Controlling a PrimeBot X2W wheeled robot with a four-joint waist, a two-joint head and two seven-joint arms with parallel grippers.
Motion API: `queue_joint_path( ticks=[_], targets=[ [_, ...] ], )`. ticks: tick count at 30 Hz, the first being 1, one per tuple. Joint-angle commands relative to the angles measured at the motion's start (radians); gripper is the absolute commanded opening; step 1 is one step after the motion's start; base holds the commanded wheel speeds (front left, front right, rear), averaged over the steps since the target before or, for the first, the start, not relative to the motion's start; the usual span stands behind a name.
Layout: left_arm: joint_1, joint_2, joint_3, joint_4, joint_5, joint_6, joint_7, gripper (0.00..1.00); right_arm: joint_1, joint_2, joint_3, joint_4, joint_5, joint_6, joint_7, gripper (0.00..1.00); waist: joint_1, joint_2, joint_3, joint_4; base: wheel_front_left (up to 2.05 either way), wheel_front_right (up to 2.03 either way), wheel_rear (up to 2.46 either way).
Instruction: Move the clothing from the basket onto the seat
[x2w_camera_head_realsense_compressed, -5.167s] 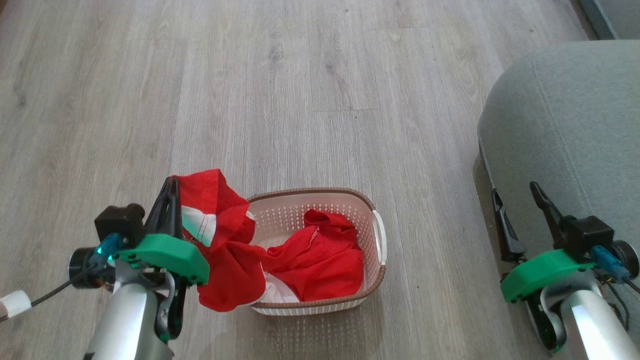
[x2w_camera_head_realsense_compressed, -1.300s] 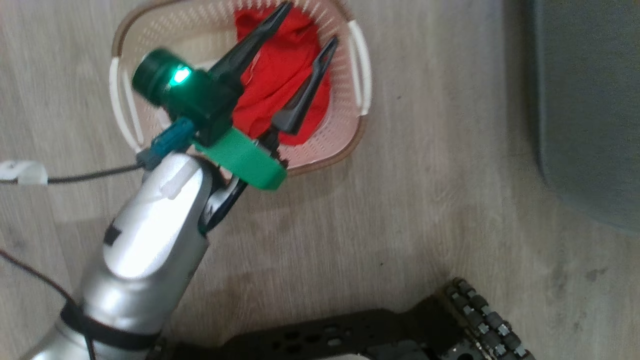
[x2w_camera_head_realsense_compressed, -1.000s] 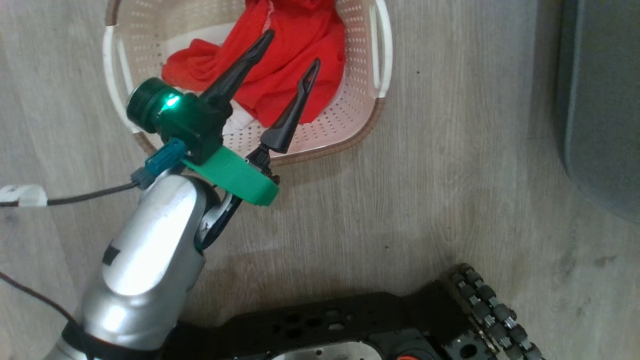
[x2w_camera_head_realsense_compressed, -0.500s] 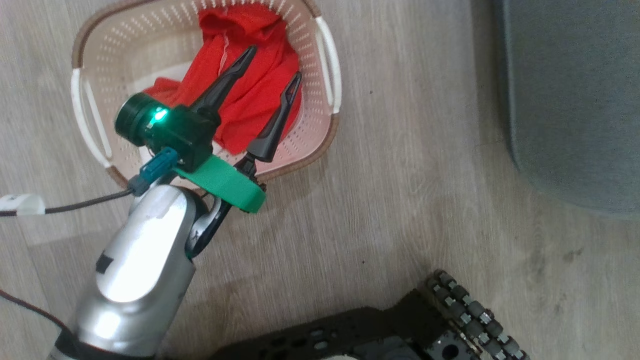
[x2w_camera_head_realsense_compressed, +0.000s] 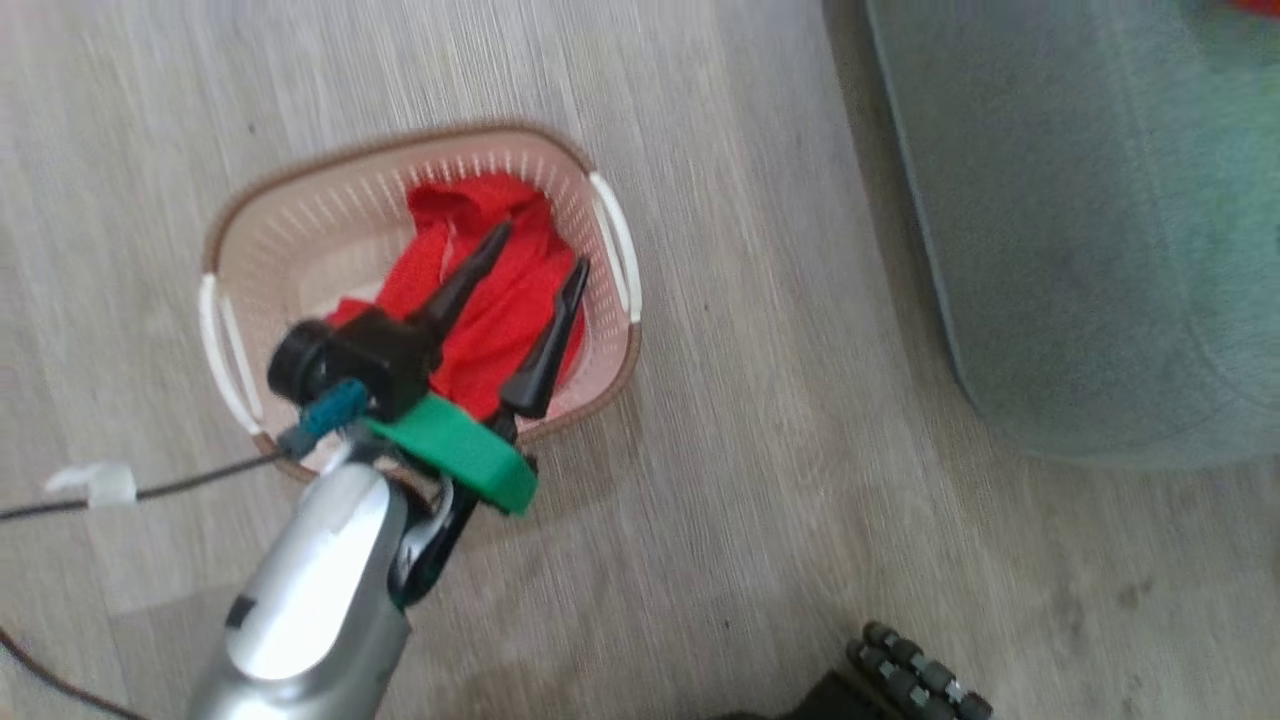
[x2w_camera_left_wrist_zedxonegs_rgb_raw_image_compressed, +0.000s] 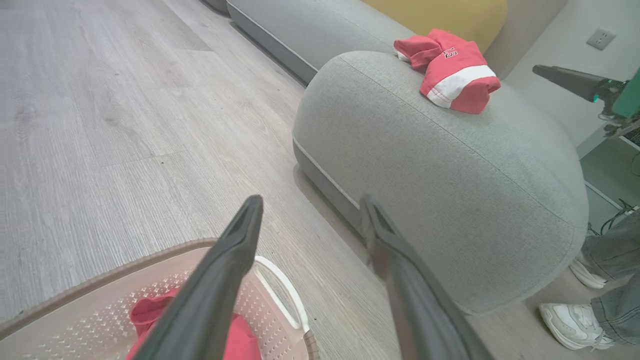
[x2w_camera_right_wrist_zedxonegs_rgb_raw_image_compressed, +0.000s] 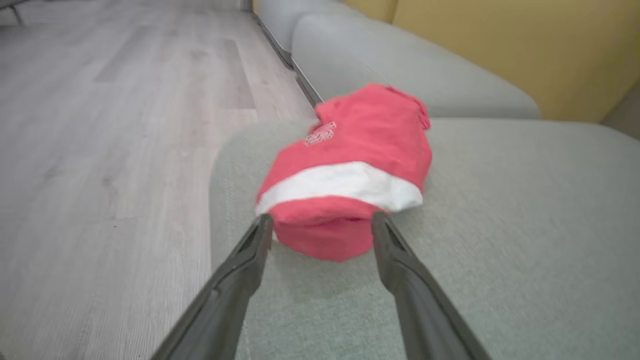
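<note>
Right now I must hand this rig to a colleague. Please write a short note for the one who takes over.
Left end effector: open, empty, poised over the cream perforated plastic basket.
Right end effector: open, empty, its tips at the near edge of the red-and-white garment.
Done: that garment lies on the large grey fabric seat.
Left: one bright red garment lies in the basket; grasp it and carry it to the seat.
Caution: a person's white shoes stand beside the seat.
</note>
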Motion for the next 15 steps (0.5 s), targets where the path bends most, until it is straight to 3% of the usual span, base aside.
queue_joint_path(
  ticks=[1,7,15],
  targets=[
    [0.046,-0.007,0.041,-0.012,-0.008,-0.001,-0.005,1.00,0.085,-0.001,-0.007,-0.106,-0.050,0.000,-0.006,1.00,0.0001,-0.0001,-0.098,0.015,0.00,0.00,0.00],
    [0.133,-0.039,0.129,0.017,-0.003,-0.001,-0.005,1.00,0.267,0.111,-0.040,-0.322,-0.170,0.000,-0.006,1.00,0.0001,-0.0001,-0.219,0.088,0.00,0.00,0.00],
    [0.216,-0.065,0.258,0.030,0.041,-0.001,-0.005,1.00,0.457,0.240,0.004,-0.443,-0.260,0.000,-0.006,1.00,0.0001,-0.0001,-0.358,0.208,0.00,0.00,0.00]
  ],
)
